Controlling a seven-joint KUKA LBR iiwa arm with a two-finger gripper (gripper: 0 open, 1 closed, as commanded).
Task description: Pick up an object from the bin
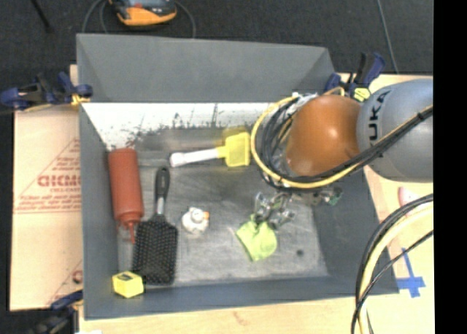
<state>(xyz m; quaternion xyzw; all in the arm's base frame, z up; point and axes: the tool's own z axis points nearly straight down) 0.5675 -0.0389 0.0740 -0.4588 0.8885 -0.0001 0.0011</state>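
My gripper (pixel 271 211) hangs low in the right half of the bin, under the arm's orange cover. Its fingertips sit right at the top edge of a crumpled lime-green thing (pixel 257 241) on the bin floor. Whether the fingers touch or grip it I cannot tell. A yellow-headed brush with a white handle (pixel 211 153) lies behind the gripper toward the back wall. A small white and orange thing (pixel 195 219) rests to the left of the green one.
A red cylinder-shaped bottle (pixel 125 184) lies along the left wall. Beside it lies a black hairbrush (pixel 156 241), with a small yellow block (pixel 128 284) at the front left corner. The arm and its cables cover the bin's right back part.
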